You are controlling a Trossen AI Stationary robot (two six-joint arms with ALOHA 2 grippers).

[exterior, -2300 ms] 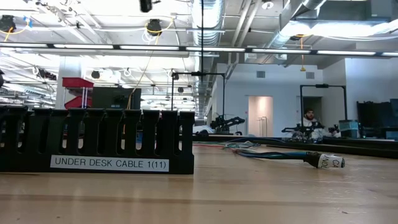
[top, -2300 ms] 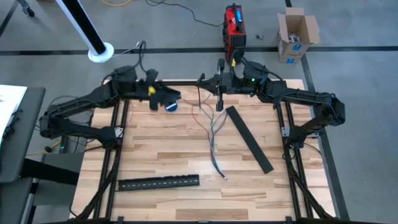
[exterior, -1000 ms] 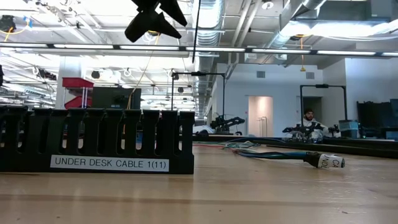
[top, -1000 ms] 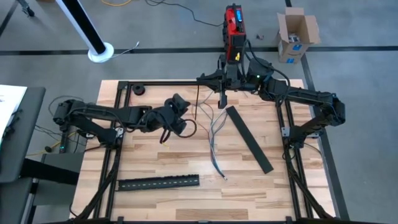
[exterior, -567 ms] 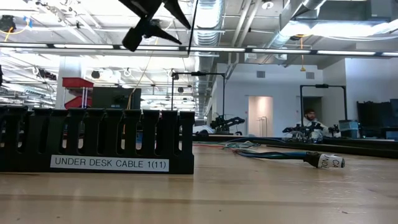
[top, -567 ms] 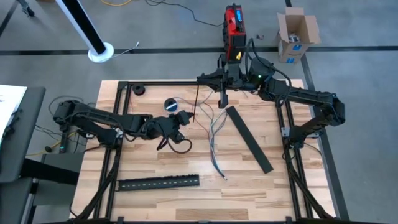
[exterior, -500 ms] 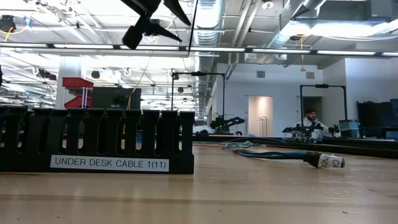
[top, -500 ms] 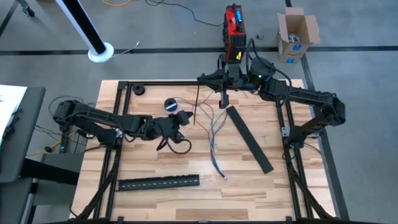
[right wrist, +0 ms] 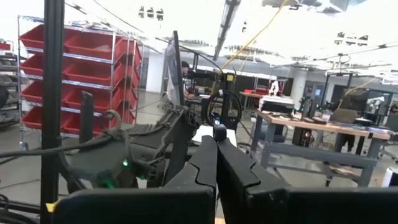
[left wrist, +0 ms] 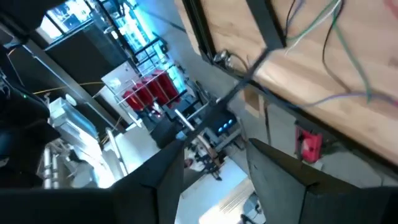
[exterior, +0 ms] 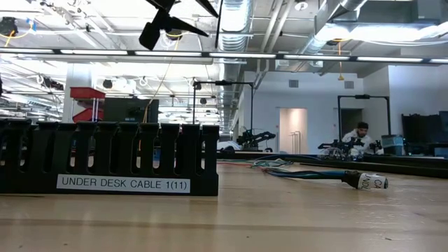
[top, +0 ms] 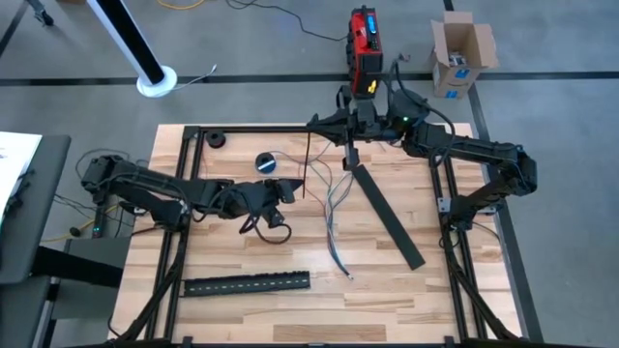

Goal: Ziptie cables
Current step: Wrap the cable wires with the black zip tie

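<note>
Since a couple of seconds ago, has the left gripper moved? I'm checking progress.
Yes. The left gripper has swung from the table's far rail out over the table, toward the cables.

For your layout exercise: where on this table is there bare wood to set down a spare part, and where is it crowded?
Bare: the near right corner beyond the diagonal black strip, and the near left wood above the slotted strip. Crowded: the middle, around the cables, left gripper and tape roll.
</note>
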